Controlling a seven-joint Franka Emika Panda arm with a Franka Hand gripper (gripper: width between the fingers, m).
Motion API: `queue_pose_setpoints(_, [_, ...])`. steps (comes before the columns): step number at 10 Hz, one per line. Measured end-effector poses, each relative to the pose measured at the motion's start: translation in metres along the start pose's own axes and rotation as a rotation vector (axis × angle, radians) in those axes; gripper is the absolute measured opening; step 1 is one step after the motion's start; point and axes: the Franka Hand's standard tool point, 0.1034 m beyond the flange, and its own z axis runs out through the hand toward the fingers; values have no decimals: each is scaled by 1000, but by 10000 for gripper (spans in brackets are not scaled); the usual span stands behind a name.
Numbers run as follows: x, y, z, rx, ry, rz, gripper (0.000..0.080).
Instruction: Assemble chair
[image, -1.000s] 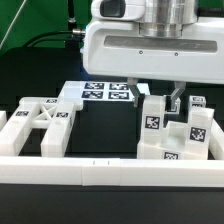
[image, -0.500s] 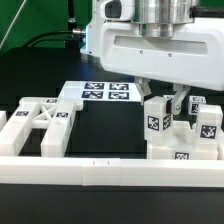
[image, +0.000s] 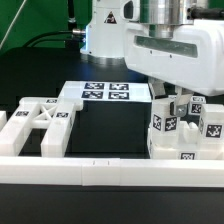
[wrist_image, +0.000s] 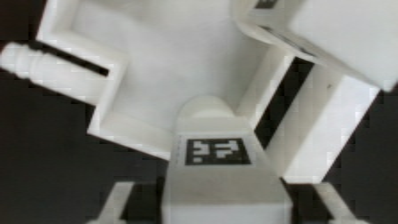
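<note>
Tool (image: 181, 105) is hanging at 3 o'clock in the exterior view, straddling a notched block (image: 158, 125); whether it is clamping is unclear. X-braced frame (image: 40, 122) is lying at 9 o'clock on the surface (image: 110, 132).

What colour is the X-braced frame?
The frame is white, tags black-and-white; exterior view.

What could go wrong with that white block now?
The gripper sits over a tagged block packed close beside other blocks, so it might knock or jam them. I can't tell how firm the grip is; the block could tip. The rail lies close in front and could catch a part.
</note>
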Motion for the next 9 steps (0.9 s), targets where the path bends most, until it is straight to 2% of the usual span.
queue_pose_setpoints(2, [0, 1, 0, -4, -2, -73, 295])
queue_pose_setpoints(3, [2, 0, -1, -5, -3, -118, 520])
queue_pose_setpoints(4, [3, 0, -1, -5, -1, -189, 618])
queue_pose_setpoints(9, [4, 0, -2, -2, 2, -646, 649])
